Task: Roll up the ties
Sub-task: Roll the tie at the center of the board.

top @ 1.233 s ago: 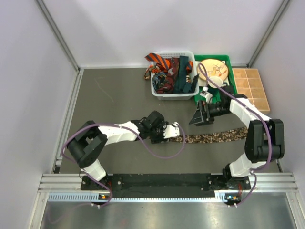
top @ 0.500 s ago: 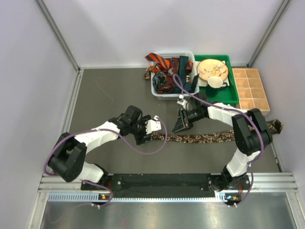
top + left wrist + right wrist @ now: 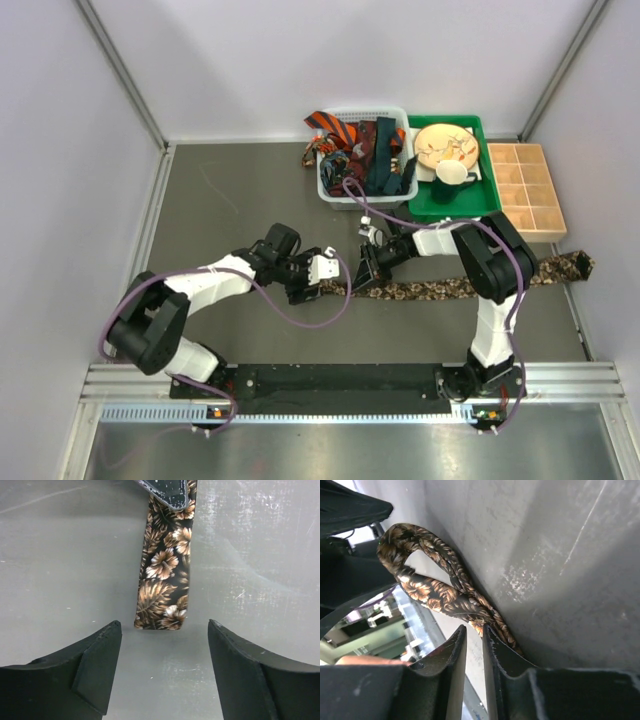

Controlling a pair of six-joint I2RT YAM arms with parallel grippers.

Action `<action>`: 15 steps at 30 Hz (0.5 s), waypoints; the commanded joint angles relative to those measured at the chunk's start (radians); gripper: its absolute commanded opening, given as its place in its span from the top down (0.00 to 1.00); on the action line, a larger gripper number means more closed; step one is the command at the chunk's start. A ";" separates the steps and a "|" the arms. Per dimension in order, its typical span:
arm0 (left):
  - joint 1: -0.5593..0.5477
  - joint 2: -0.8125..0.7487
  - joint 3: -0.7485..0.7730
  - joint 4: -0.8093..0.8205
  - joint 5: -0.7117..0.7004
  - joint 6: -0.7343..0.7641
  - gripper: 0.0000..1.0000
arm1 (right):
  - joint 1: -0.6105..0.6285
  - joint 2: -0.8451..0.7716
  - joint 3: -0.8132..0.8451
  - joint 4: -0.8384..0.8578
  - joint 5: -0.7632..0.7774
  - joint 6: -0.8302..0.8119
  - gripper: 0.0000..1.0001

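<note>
A brown-black floral tie [image 3: 450, 288] lies stretched flat across the table, its narrow end [image 3: 161, 615] on the left. My left gripper [image 3: 335, 283] is open just short of that end. In the left wrist view the gripper [image 3: 164, 626] holds nothing and its fingers [image 3: 100, 665] straddle bare table. My right gripper [image 3: 365, 280] is down on the tie a little to the right. In the right wrist view the gripper [image 3: 474, 627] has its jaws nearly together, with the tips pinching the tie [image 3: 427, 592]. More ties [image 3: 350, 140] are piled in the white basket [image 3: 362, 203].
A green tray [image 3: 455, 208] holding a plate [image 3: 445, 143] and a white cup [image 3: 452, 173] stands right of the basket. A wooden compartment box [image 3: 525, 185] sits further right. Metal rails border the table's left and near edges.
My right gripper came down and left onto the tie near its narrow end and closed. The tie now lies further left and longer across the table. The left gripper drew back left and widened slightly.
</note>
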 commanded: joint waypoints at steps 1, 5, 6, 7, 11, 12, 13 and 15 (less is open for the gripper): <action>0.000 0.041 0.037 0.006 0.039 0.024 0.30 | 0.010 0.034 0.011 0.007 0.043 -0.026 0.81; -0.006 0.073 0.063 0.000 0.024 0.024 0.34 | 0.010 0.050 0.027 -0.022 0.071 -0.047 0.82; -0.006 0.076 0.067 0.000 0.024 0.024 0.35 | 0.010 0.051 0.027 -0.027 0.078 -0.050 0.82; -0.008 0.079 0.070 -0.002 0.026 0.026 0.35 | 0.009 0.053 0.028 -0.036 0.083 -0.053 0.82; -0.008 0.064 0.074 -0.023 0.056 0.037 0.44 | 0.010 0.057 0.042 -0.048 0.089 -0.061 0.83; -0.009 0.055 0.071 -0.029 0.064 0.049 0.46 | 0.009 0.061 0.045 -0.050 0.091 -0.063 0.83; -0.014 0.038 0.070 -0.034 0.070 0.056 0.48 | 0.010 0.068 0.053 -0.055 0.092 -0.066 0.83; -0.034 0.019 0.060 -0.037 0.081 0.081 0.52 | 0.010 0.074 0.059 -0.064 0.091 -0.067 0.83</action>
